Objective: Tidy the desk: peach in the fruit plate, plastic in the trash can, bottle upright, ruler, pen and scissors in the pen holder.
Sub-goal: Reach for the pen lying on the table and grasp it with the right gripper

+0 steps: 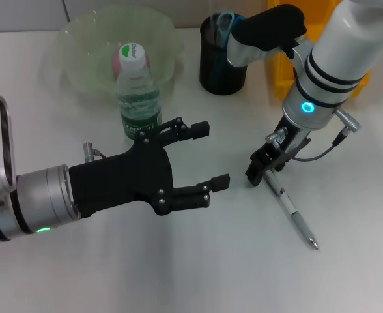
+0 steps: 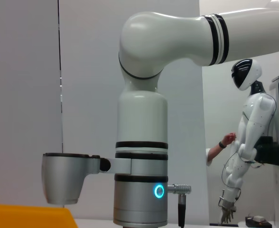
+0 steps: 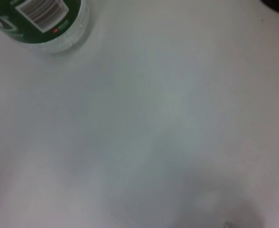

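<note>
A silver pen (image 1: pixel 290 208) lies on the white desk right of centre. My right gripper (image 1: pixel 264 171) is down at its upper end, still part open around it. My left gripper (image 1: pixel 211 155) is open and empty, hovering at mid-desk just right of the upright water bottle (image 1: pixel 138 91), whose green label also shows in the right wrist view (image 3: pixel 40 19). A peach (image 1: pixel 118 62) lies in the green fruit plate (image 1: pixel 81 45) behind the bottle. The black pen holder (image 1: pixel 221 62) holds blue-handled scissors (image 1: pixel 225 23). Ruler and plastic are out of view.
A yellow bin (image 1: pixel 279 68) stands behind my right arm at the back right; its corner shows in the left wrist view (image 2: pixel 25 216). The left wrist view looks at my right arm (image 2: pixel 142 156) and a humanoid robot (image 2: pixel 246 123) far behind.
</note>
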You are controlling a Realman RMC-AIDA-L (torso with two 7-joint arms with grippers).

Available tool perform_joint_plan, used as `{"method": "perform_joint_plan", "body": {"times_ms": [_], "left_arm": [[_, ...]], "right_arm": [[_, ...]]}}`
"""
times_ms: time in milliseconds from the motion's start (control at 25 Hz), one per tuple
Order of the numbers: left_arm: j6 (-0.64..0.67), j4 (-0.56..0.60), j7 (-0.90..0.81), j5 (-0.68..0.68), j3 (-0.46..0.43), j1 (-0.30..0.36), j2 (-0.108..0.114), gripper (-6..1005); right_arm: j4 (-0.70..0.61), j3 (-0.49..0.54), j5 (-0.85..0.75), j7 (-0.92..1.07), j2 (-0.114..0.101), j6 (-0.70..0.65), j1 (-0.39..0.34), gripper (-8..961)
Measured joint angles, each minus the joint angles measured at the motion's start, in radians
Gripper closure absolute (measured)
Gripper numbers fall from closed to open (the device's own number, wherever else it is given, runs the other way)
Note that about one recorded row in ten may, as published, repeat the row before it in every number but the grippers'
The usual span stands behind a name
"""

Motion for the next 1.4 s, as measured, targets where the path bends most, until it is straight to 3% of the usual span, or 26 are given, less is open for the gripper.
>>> {"method": "perform_joint_plan", "body": {"times_ms": [480, 680, 1400], "left_arm": [[-0.008, 0.0, 0.0, 0.0, 0.0, 0.003, 0.0, 169], [-0.008, 0.0, 0.0, 0.0, 0.0, 0.002, 0.0, 169], [-0.008, 0.0, 0.003, 0.0, -0.008, 0.002, 0.002, 169]], "right_arm": [[0.001, -0.002, 0.0, -0.004, 0.0, 0.003, -0.003, 366], [0.002, -0.002, -0.001, -0.005, 0.0, 0.005, -0.005, 436], [-0.012, -0.002, 0.0, -0.006, 0.0, -0.011, -0.007, 525]]}}
